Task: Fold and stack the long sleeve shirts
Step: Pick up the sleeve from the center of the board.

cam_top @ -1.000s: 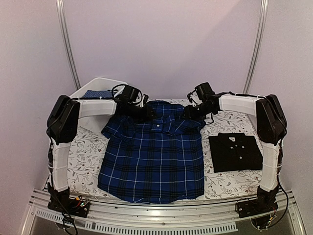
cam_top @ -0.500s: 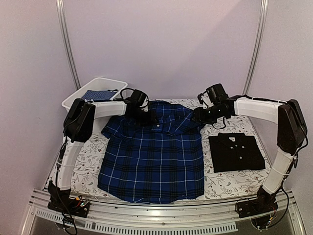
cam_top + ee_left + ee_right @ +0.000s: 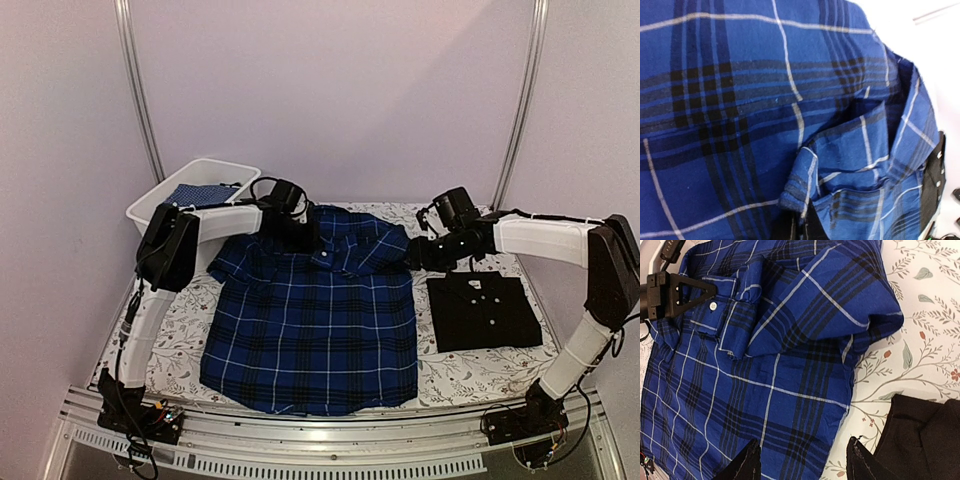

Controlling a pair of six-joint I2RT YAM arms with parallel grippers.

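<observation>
Pale walls close in a flower-printed bench (image 3: 470,375). Nearest the arm bases, the plaid shirt (image 3: 310,320) lies spread flat, back up, with its hem toward the near edge. Just beside it on the right rests the black shirt (image 3: 485,310), folded into a rectangle with its collar away. Farther back, the right gripper (image 3: 412,252) hangs over the plaid shirt's shoulder edge, jaws apart and gripping nothing. The left gripper (image 3: 302,233) is clenched at a sleeve cuff, with a fold of plaid cloth bunched at its fingertips. Beyond, a white bin (image 3: 160,200) holds blue patterned cloth (image 3: 200,193).
</observation>
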